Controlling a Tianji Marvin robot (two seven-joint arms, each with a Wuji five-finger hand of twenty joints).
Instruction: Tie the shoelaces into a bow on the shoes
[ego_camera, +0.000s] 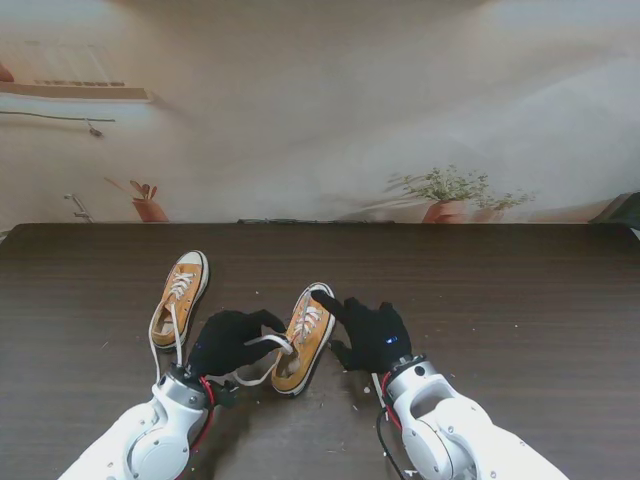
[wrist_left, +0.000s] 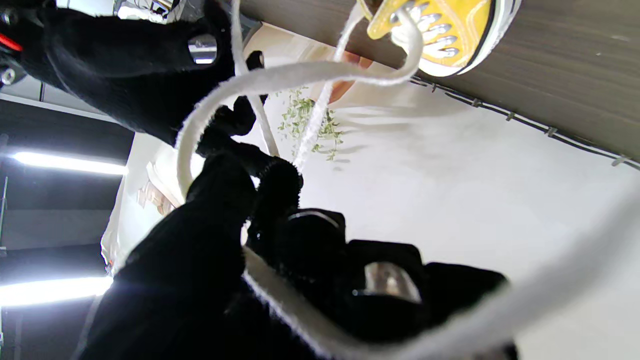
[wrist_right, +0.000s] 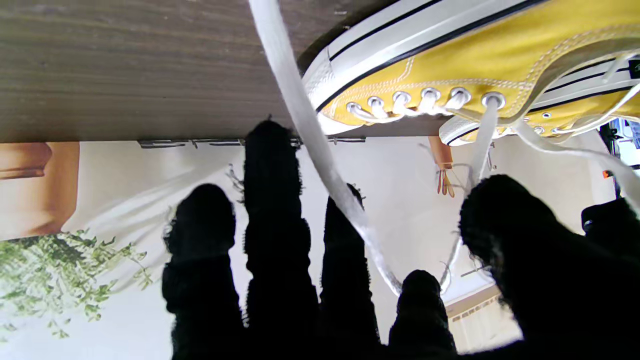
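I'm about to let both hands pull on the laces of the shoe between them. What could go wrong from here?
1. The right shoe stands loose on the table; uneven pulling could drag or tip it.
2. The lace only runs across the right hand, whose fingers are spread; it may slip free.
3. The left hand pinches a lace loop; other strands cross close by and could snag.

Looks like a lab test setup, not a real home: dark wood-grain table (ego_camera: 500, 300) with a printed backdrop (ego_camera: 330, 120) at its far edge showing potted plants (ego_camera: 445, 195), plus ceiling strip lights (wrist_left: 65, 164) in left wrist view.
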